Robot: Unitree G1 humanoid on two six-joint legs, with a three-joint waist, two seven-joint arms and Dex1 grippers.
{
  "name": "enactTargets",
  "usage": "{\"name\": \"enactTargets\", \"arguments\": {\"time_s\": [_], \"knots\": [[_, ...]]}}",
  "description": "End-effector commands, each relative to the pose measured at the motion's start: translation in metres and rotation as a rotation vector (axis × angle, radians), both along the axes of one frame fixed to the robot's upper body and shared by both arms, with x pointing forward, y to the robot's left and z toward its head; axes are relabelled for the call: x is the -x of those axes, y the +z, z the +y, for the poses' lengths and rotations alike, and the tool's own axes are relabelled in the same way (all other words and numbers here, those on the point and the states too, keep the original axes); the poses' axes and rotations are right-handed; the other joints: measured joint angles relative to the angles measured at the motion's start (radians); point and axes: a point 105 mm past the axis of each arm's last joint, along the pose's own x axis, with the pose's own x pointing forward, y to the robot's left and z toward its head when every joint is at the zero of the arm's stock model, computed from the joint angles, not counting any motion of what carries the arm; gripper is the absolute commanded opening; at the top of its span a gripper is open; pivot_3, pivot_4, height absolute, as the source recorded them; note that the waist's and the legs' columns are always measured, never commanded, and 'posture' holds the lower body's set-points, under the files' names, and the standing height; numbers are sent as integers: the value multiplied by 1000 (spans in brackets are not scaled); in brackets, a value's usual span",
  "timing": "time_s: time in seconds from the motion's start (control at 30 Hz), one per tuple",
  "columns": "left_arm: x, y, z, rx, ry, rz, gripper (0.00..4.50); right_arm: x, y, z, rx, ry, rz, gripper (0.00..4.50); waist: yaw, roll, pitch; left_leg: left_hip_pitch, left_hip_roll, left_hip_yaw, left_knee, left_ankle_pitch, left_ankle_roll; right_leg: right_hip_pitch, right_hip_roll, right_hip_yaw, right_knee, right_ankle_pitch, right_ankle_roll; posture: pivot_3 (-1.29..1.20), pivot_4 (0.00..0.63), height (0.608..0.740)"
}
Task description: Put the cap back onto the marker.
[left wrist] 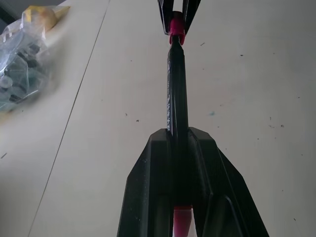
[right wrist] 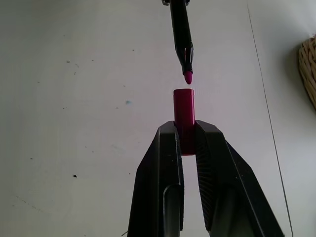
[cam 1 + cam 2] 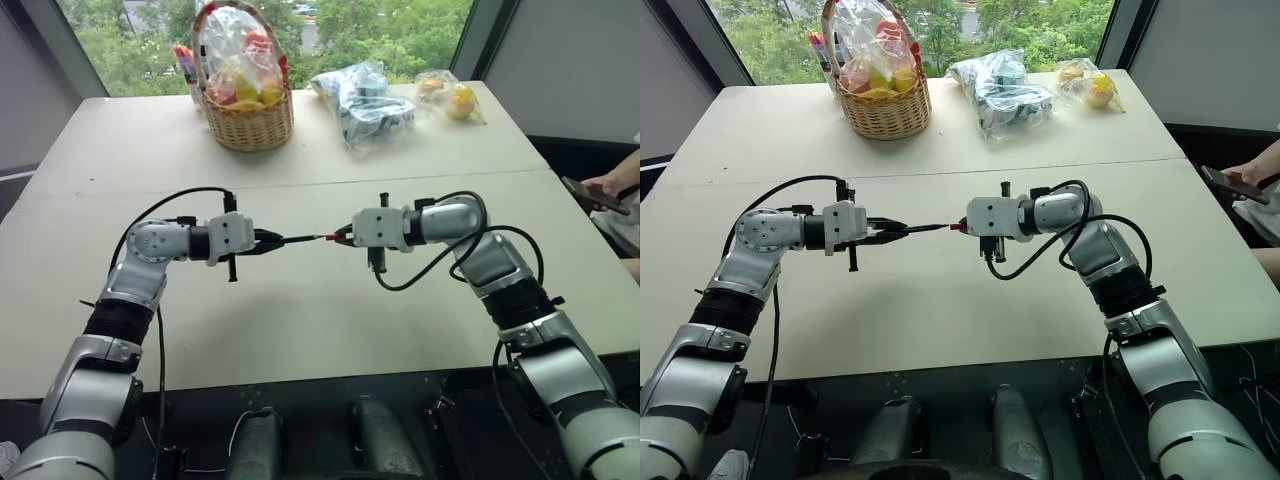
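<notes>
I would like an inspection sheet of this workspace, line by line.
Surface: pale table, seam across the middle.
Job's things: marker in left claw; cap in right claw; tip just short of the cap's mouth.
Clutter: wicker basket, two plastic bags at the far edge.
Claws: both shut on their things, above the table.
Cables: black loops along both arms.
Surroundings: window behind; a person's hand with a phone at the right.

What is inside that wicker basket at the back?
The basket holds a clear plastic bag of yellow and red items, maybe fruit. Anything lower down is hidden by its woven wall.
</notes>
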Motion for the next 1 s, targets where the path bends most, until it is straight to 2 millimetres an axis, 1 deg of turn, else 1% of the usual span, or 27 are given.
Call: {"name": "enactTargets", "arguments": {"time_s": [0.03, 0.53, 0.7, 1.0], "knots": [[-1, 9, 3, 2, 4, -36, 0, 4, 15, 5, -23, 30, -45, 83, 0, 0, 0, 0, 0, 0, 0, 0, 0, 0, 0, 0, 0, 0, 0, 0, 150, 740], [1, 6, 2, -4, -3, -32, 0, -2, 22, 2, -30, 11, -69, 83, 0, 0, 0, 0, 0, 0, 0, 0, 0, 0, 0, 0, 0, 0, 0, 0, 150, 740], [2, 6, 4, -8, -3, -31, 0, -6, 21, -4, -8, -5, -75, 83, 0, 0, 0, 0, 0, 0, 0, 0, 0, 0, 0, 0, 0, 0, 0, 0, 150, 740], [1, 7, 5, -9, 4, -35, 0, -4, 18, -9, 12, 1, -58, 83, 0, 0, 0, 0, 0, 0, 0, 0, 0, 0, 0, 0, 0, 0, 0, 0, 150, 740]]}}
